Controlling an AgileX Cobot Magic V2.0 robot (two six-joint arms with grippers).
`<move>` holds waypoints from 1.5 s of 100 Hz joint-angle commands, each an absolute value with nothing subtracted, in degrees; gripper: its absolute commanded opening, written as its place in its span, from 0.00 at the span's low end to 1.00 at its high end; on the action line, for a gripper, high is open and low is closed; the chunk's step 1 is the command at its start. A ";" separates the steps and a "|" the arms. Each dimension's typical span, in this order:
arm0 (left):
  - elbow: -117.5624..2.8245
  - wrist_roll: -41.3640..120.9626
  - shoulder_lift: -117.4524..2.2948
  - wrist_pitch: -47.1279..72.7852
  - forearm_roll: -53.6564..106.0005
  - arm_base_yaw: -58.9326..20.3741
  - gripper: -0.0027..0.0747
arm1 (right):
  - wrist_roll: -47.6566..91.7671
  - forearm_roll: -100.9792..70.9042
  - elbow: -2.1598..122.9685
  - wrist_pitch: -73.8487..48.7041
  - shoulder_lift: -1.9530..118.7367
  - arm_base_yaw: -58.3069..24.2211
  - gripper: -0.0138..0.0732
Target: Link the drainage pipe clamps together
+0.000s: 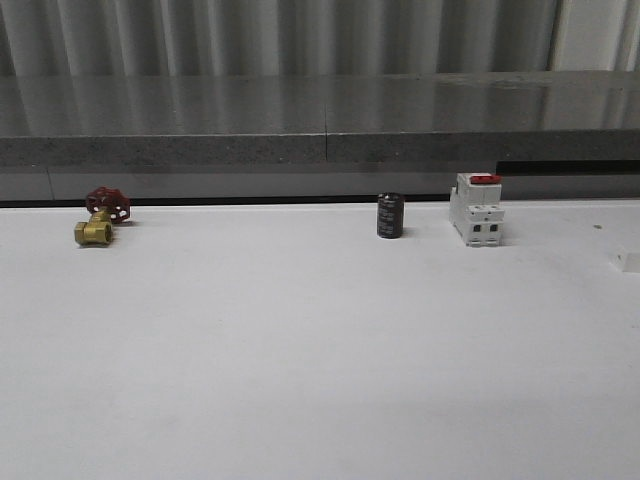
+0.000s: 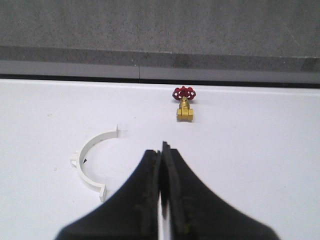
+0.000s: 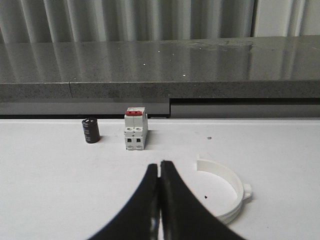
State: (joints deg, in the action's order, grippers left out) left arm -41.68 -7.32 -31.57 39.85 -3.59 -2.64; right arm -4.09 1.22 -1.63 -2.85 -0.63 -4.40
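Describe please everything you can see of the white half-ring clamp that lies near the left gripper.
The white half-ring clamp is a thin semicircular band, plastic by its look, smooth and matte. Each end carries a small square tab, and a small lug sticks out from the middle of its outer curve. It lies flat on the white table, its open side turned toward the left gripper, whose fingers are closed together. Nothing touches it except the table. It stands apart from the gripper, and the brass valve with red handwheel stands farther away.

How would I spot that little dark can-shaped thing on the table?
Look along the far edge of the white table, below the grey ledge. Right of centre stands a white boxy breaker with a red top; the small black cylinder stands upright just left of it, the only dark, round-bodied item there.
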 commanded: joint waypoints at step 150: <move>-71.25 1.53 -92.11 40.10 0.00 16.67 0.88 | -3.93 1.23 -0.51 1.96 -1.69 -4.20 0.08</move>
